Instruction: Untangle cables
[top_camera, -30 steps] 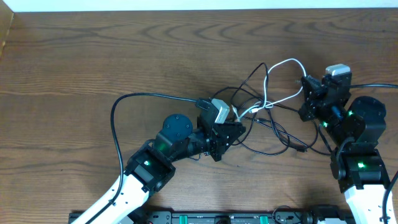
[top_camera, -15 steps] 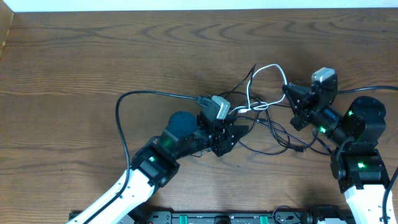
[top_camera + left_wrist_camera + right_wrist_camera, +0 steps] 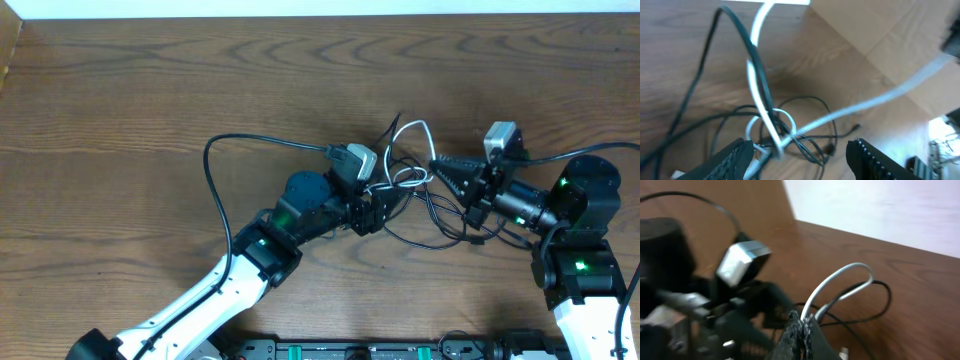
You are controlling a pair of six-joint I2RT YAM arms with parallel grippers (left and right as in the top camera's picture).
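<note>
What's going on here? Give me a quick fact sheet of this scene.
Surface: wooden table
Cables: several black cables and one white cable, tangled together mid-table
Left jaws: open, straddling the tangle
Right jaws: shut on the white cable
Untangled: not yet

**A robot lab bench**

A broad, dark, wood-grain worktop (image 3: pixel 120 90) fills the overhead view. Two robot arms rise from its near edge, the left arm (image 3: pixel 250 262) and the right arm (image 3: pixel 580 275). Both have white and black shells with small green lights glowing on their joints. A black rail (image 3: pixel 350 350) with green connectors runs along that same near edge. A thick black wire (image 3: pixel 210 170) loops over the worktop to the left arm's wrist. Past the worktop's far edge stands a plain white wall (image 3: pixel 880 210).
</note>
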